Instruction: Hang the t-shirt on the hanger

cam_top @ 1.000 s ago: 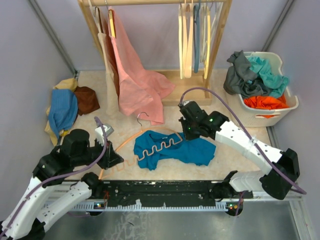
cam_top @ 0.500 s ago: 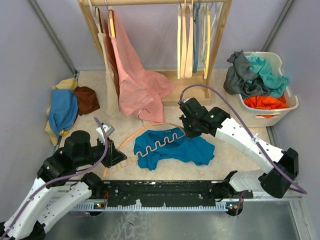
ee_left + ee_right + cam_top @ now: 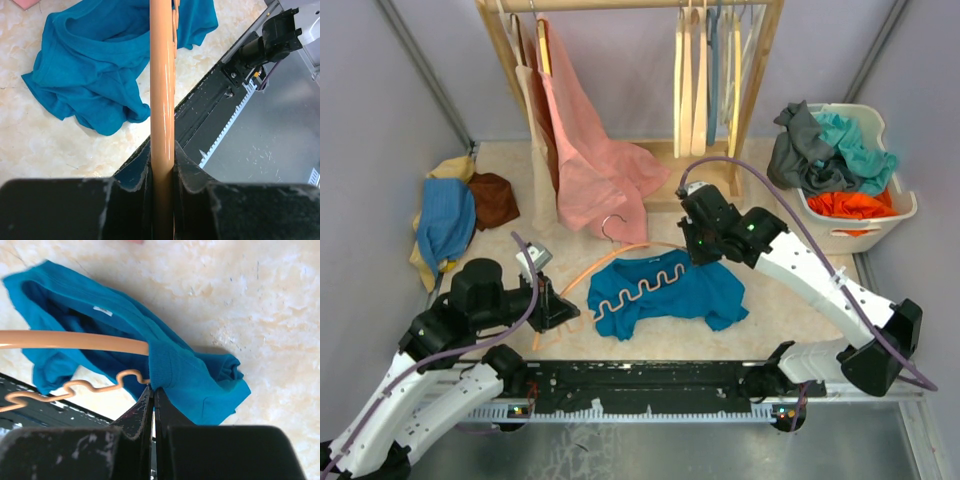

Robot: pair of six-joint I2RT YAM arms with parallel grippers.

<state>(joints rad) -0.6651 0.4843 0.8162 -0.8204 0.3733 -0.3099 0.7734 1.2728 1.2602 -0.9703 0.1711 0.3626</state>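
Observation:
The deep teal t-shirt (image 3: 675, 295) lies crumpled on the floor, with the hanger's (image 3: 638, 289) wavy bar across it. My left gripper (image 3: 555, 312) is shut on the hanger's left arm (image 3: 162, 100), and the shirt (image 3: 95, 75) lies beyond it. My right gripper (image 3: 698, 255) is shut on the shirt's ribbed collar (image 3: 165, 367), which wraps over the hanger's right arm (image 3: 75, 340). In the right wrist view the gripper (image 3: 154, 395) pinches the cloth, and a white neck label (image 3: 102, 311) shows inside the shirt. The metal hook (image 3: 608, 225) points towards the rack.
A wooden clothes rack (image 3: 760, 70) stands at the back with a pink garment (image 3: 590, 160) and cream hangers (image 3: 705, 80). A white basket (image 3: 880, 225) of clothes is at the right. A pile of blue and brown cloth (image 3: 445, 220) lies at the left. A black rail (image 3: 650, 385) runs along the near edge.
My right gripper has moved away from the bases with the collar, drawing the shirt along the hanger's right arm. The hanger and my left gripper have shifted slightly right and farther away.

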